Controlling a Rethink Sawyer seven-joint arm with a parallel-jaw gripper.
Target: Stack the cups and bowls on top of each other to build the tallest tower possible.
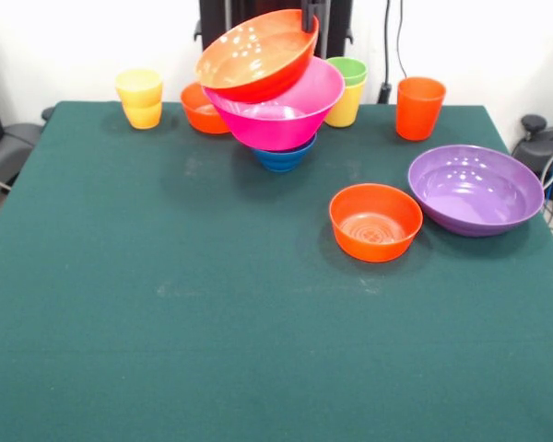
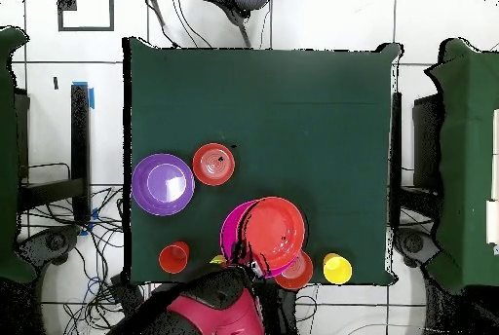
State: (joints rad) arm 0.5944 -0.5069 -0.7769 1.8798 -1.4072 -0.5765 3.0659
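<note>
Overhead, tool [image 1: 311, 18] at tilted wide orange bowl's [image 1: 258, 55] rim.

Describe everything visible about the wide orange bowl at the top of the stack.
The wide orange bowl is glossy, smooth plastic with light glints inside. It sits tilted, its opening facing the camera in the front view, its lower edge resting in the big pink bowl, which sits on a small blue bowl. The end effector meets its upper rim and grips it. From overhead it appears as a round orange disc overlapping the pink bowl.
</note>
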